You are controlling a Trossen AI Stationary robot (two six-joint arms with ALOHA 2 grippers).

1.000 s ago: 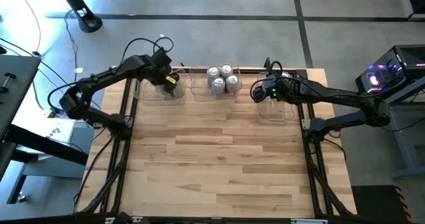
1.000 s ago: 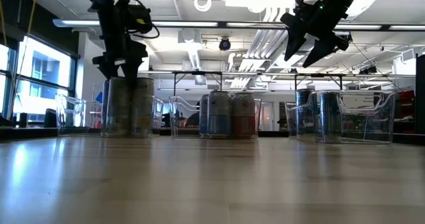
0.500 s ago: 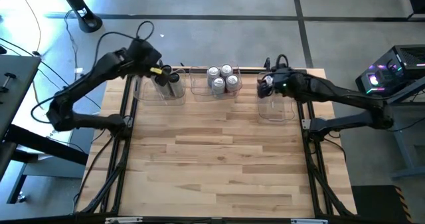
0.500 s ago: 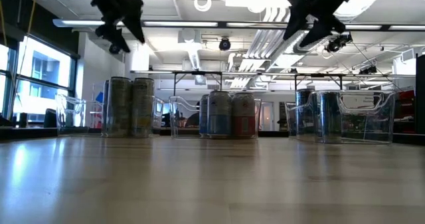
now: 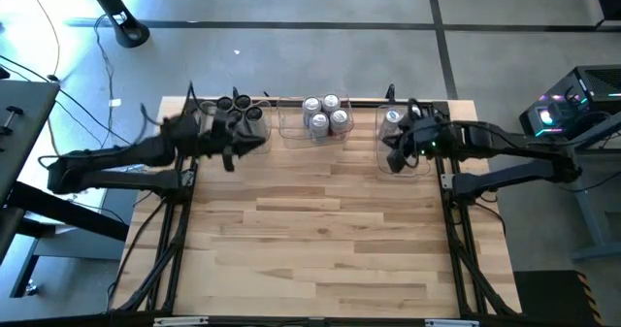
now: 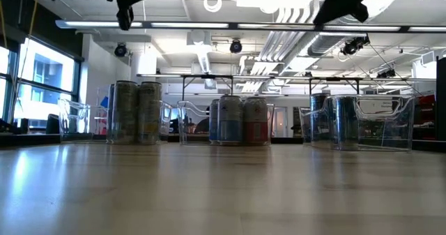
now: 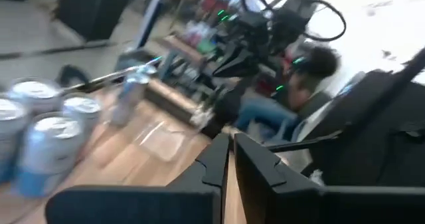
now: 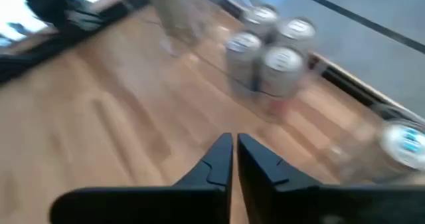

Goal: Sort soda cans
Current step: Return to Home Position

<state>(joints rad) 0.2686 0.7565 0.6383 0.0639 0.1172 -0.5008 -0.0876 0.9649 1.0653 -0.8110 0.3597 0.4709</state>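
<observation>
Four dark black-topped soda cans (image 5: pixel 243 106) stand in the clear left bin (image 5: pixel 254 141). Several silver cans (image 5: pixel 325 114) stand in the middle bin (image 5: pixel 291 131), also in the low view (image 6: pixel 240 120) and the left wrist view (image 7: pixel 46 134). Two silver cans stand in the right bin (image 5: pixel 419 167). My left gripper (image 7: pixel 229 151) is shut and holds nothing, lying level just near of the left bin (image 5: pixel 258 141). My right gripper (image 8: pixel 234 151) is shut and holds nothing above the right bin's near left corner (image 5: pixel 392 154).
The three clear bins line the table's far edge. The bare wooden tabletop (image 5: pixel 320 230) stretches from the bins to the near edge. In the left wrist view a person (image 7: pixel 292 98) sits beyond the table's right side.
My left gripper has risen off the dark cans in the left bin, then swung toward the near edge and tipped level, pointing toward the table's right. My right gripper has lifted and drawn slightly toward the near edge. The cans have stayed upright in their bins.
</observation>
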